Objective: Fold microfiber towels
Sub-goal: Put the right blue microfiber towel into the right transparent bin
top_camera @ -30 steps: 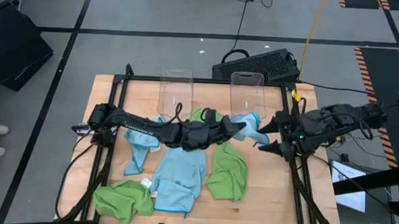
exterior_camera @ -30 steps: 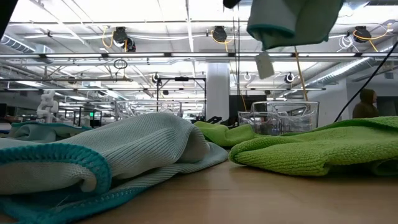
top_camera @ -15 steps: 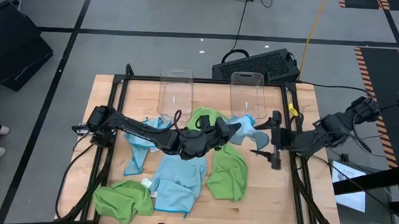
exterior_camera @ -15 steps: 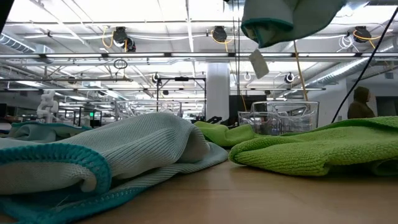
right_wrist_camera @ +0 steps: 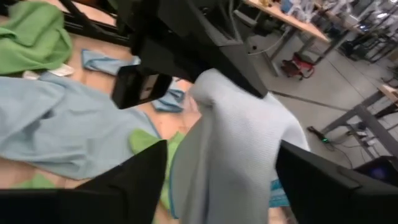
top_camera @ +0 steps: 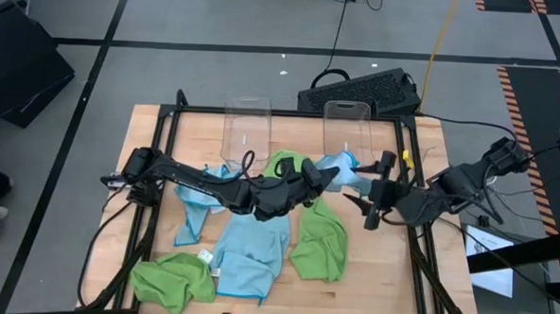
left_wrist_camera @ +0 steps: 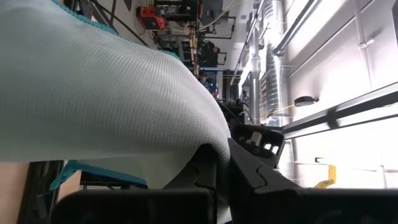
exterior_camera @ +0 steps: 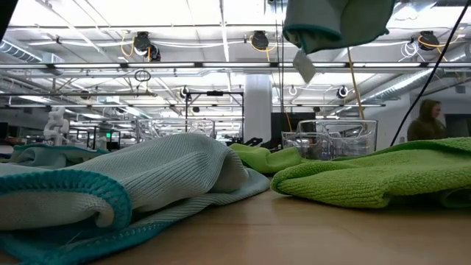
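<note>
- Green towel [top_camera: 172,278], crumpled, lower left of the high view, on the desk [top_camera: 148,132].
- Small blue towel [top_camera: 196,204] at centre left, partly under the left arm [top_camera: 194,180].
- Large blue towel [top_camera: 252,250] spread flat, lower centre, touching the crumpled green one.
- Second green towel [top_camera: 319,239] just right of the large blue one, lying flat.
- Third green towel [top_camera: 282,163] bunched at centre, behind the left arm, just below the left bin [top_camera: 247,127].
- Two clear bins at the desk's upper edge; right bin [top_camera: 348,127] sits just above the lifted towel.
- Left claw [top_camera: 324,176] reaches across to centre right, pressed together and pinching the lifted blue towel [top_camera: 344,169]; left wrist view shows its fingers [left_wrist_camera: 205,180] clamped on the fabric [left_wrist_camera: 93,106].
- In the low view the lifted towel [exterior_camera: 335,22] hangs at the top centre, clear of the desk, white tag [exterior_camera: 303,66] dangling.
- Right claw [top_camera: 377,192] at right of centre, just beside the lifted towel's right edge; fingers spread, one on either side of the hanging cloth [right_wrist_camera: 236,143] in the right wrist view; can't tell whether they touch it.
- Black case with a handle on the floor beyond the desk, upper centre right.
- Person [exterior_camera: 425,121] far right of the low view, in the room behind.
</note>
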